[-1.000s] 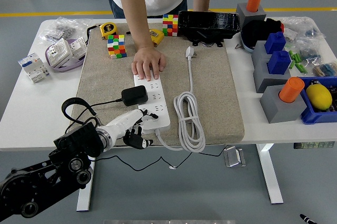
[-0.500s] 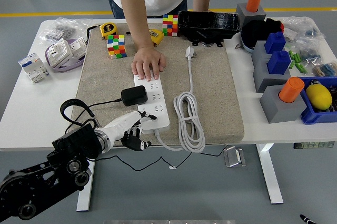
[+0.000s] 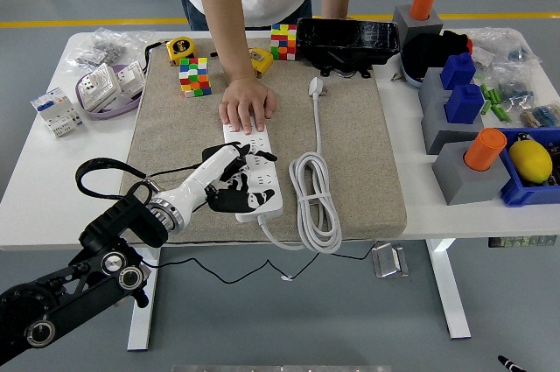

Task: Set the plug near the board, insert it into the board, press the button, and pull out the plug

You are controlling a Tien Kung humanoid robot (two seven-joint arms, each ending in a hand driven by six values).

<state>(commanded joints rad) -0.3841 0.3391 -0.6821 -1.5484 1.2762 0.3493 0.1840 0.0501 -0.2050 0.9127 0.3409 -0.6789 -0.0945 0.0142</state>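
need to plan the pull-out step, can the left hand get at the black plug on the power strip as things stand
Probably yes. The left hand is already over the power strip where the black plug sits, fingers draped on it. The person's hand presses the strip's far end, clear of the plug. Whether the fingers actually grip is unclear.

Head view. The robot's left hand [image 3: 229, 181] is reaching in from seven o'clock over the white power board [image 3: 255, 172], its fingers [image 3: 234, 204] curling down over the board's near half; the black plug [image 3: 234, 150] is mostly hidden beneath the hand. Whether the fingers are gripping the plug cannot be told. A person's hand [image 3: 246, 103] is pressing flat on the board's far end. The board's white cable [image 3: 316, 200] is lying coiled at three o'clock of the board on the beige mat [image 3: 350, 153], which is covering the white table [image 3: 52, 188].
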